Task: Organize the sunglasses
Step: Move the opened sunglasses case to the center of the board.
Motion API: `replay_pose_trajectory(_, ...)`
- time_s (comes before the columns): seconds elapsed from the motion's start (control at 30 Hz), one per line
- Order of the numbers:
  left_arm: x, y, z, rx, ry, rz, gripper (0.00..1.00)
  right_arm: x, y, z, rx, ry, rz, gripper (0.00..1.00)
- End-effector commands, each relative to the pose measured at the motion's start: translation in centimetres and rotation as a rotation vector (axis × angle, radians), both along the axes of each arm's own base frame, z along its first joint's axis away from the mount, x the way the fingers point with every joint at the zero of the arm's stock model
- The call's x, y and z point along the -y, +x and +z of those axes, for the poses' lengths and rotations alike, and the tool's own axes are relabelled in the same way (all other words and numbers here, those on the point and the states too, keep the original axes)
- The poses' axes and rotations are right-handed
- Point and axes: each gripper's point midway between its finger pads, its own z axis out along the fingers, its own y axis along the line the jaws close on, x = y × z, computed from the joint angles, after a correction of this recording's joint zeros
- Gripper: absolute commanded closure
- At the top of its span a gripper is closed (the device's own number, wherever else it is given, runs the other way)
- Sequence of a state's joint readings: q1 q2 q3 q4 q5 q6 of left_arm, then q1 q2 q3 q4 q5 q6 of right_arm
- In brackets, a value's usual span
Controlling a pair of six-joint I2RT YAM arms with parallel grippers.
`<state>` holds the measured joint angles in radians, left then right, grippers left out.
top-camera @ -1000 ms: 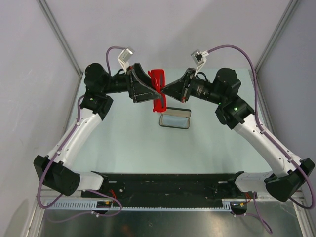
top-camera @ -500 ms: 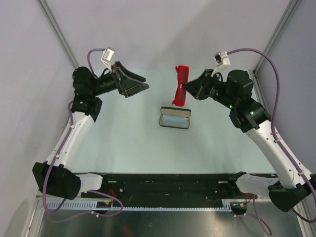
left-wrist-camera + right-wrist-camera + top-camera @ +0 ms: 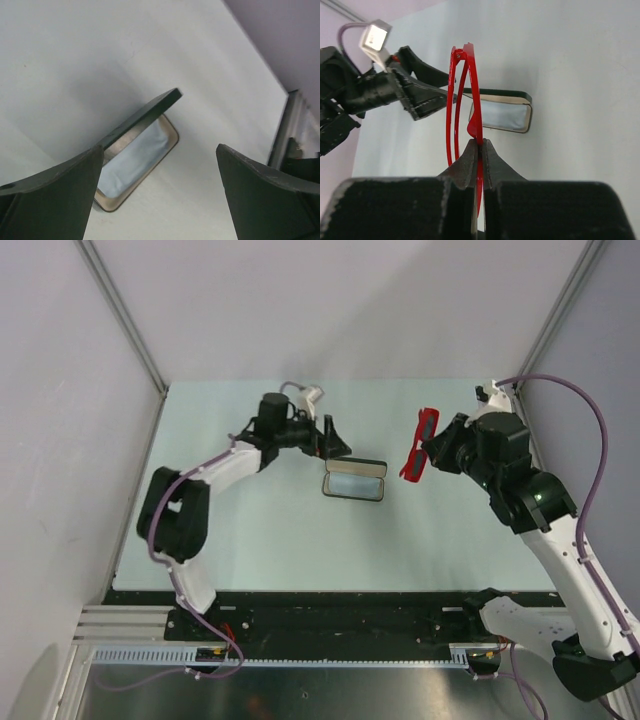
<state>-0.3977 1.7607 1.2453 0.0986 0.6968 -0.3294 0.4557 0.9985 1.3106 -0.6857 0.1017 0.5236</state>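
Sunglasses (image 3: 417, 446) of glossy red plastic, with thin curved arms, are pinched on edge between the pressed-together black fingers of the right gripper (image 3: 432, 448). From the overhead camera they are seen at about two o'clock from the case (image 3: 327, 483) and apart from it. The case, a rounded oblong with a dark shell and a pale metallic rim, is laid open near the middle of the smooth mint-coloured table (image 3: 260, 540), its lid raised along the twelve o'clock edge. A soft pale blue cloth (image 3: 354, 483) is seen lying flat inside it. At eleven o'clock from the case, just beside its left end, the left gripper (image 3: 336, 440) is held with its broad, matte, curved jaws spread wide.
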Motion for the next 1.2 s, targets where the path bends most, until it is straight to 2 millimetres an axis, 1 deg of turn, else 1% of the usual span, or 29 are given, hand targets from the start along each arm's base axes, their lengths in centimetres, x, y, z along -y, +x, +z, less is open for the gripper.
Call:
replay_pose_trajectory(0.0, 1.2, 3.3, -0.9, 0.156, 0.12, 0.023, 0.0, 1.9, -0.7, -0.8, -0.03, -0.024, -0.071, 1.0)
replay_pose_trajectory(0.1, 1.4, 4.5, -2.7, 0.155, 0.176, 0.081, 0.0, 2.3, -0.9, -1.9, -0.062, -0.035, -0.095, 1.0)
replay_pose_trajectory(0.13, 1.1, 5.1, -3.1, 0.157, 0.196, 0.112, 0.0, 2.4, -0.9, -2.0, -0.065, -0.033, -0.1, 1.0)
replay_pose_trajectory(0.17, 1.0, 5.5, -3.2, 0.155, 0.2, 0.133, 0.0, 2.4, -0.9, -2.5, -0.08, -0.031, -0.101, 1.0)
replay_pose_trajectory(0.27, 1.1, 6.2, -3.2, 0.157, 0.197, 0.146, 0.0, 2.1, -0.8, -3.1, -0.095, -0.022, -0.095, 1.0)
replay_pose_trajectory(0.3, 1.4, 6.5, -2.6, 0.162, 0.184, 0.141, 0.0, 2.0, -0.8, -3.3, -0.1, -0.023, -0.092, 1.0)
replay_pose_trajectory(0.33, 1.4, 6.8, -2.5, 0.164, 0.186, 0.154, 0.0, 2.0, -0.8, -3.5, -0.103, -0.024, -0.092, 1.0)
replay_pose_trajectory(0.4, 0.9, 7.5, -2.5, 0.147, 0.188, 0.211, 0.0, 1.9, -0.5, -3.6, -0.103, -0.023, -0.092, 1.0)
replay_pose_trajectory(0.47, -1.3, 9.3, -3.1, 0.09, 0.205, 0.364, 0.07, 1.8, -0.4, -3.5, -0.098, -0.019, -0.089, 1.0)
replay_pose_trajectory(0.5, -2.1, 9.8, -3.4, 0.055, 0.19, 0.399, 0.1, 1.6, -0.3, -3.6, -0.101, -0.017, -0.086, 1.0)
replay_pose_trajectory(0.53, -3.9, 10.7, -3.7, 0.01, 0.166, 0.448, 0.19, 1.6, -0.2, -3.6, -0.1, -0.018, -0.085, 1.0)
replay_pose_trajectory(0.57, -4.0, 10.7, -4.8, -0.1, 0.103, 0.459, 0.26, 1.5, -0.2, -3.8, -0.104, -0.019, -0.084, 1.0)
replay_pose_trajectory(0.6, -4.3, 10.8, -5.3, -0.155, 0.068, 0.457, 0.31, 1.5, 0.0, -3.9, -0.107, -0.018, -0.083, 1.0)
replay_pose_trajectory(0.63, -5.3, 11.4, -5.9, -0.204, 0.039, 0.463, 0.42, 1.4, 0.0, -4.0, -0.106, -0.019, -0.079, 1.0)
replay_pose_trajectory(0.67, -5.2, 11.2, -7.5, -0.288, 0.009, 0.457, 0.47, 1.2, 0.1, -4.1, -0.106, -0.016, -0.074, 1.0)
replay_pose_trajectory(0.7, -4.6, 10.8, -7.6, -0.32, -0.017, 0.408, 0.53, 1.0, 0.2, -4.3, -0.112, -0.017, -0.065, 1.0)
replay_pose_trajectory(0.73, -4.4, 10.6, -7.9, -0.342, -0.028, 0.383, 0.61, 0.9, 0.4, -4.3, -0.111, -0.013, -0.064, 1.0)
replay_pose_trajectory(0.77, -4.0, 10.4, -8.9, -0.38, -0.035, 0.368, 0.67, 0.8, 0.5, -4.4, -0.113, -0.012, -0.061, 1.0)
replay_pose_trajectory(0.83, -3.2, 9.7, -9.2, -0.432, -0.061, 0.336, 0.76, 0.7, 0.7, -4.4, -0.11, -0.013, -0.059, 1.0)
replay_pose_trajectory(0.97, -2.9, 8.9, -11.2, -0.486, -0.046, 0.346, 0.81, 0.6, 1.1, -4.2, -0.098, -0.007, -0.054, 1.0)
replay_pose_trajectory(1.0, -2.8, 8.6, -11.9, -0.507, -0.041, 0.346, 0.83, 0.6, 1.1, -4.1, -0.097, -0.004, -0.053, 1.0)
replay_pose_trajectory(1.03, -2.4, 8.2, -12.1, -0.525, -0.045, 0.339, 0.83, 0.6, 1.1, -4.2, -0.099, -0.004, -0.054, 1.0)
replay_pose_trajectory(1.17, -1.9, 7.3, -13.9, -0.563, -0.019, 0.349, 0.84, 0.6, 1.0, -4.1, -0.098, -0.003, -0.052, 1.0)
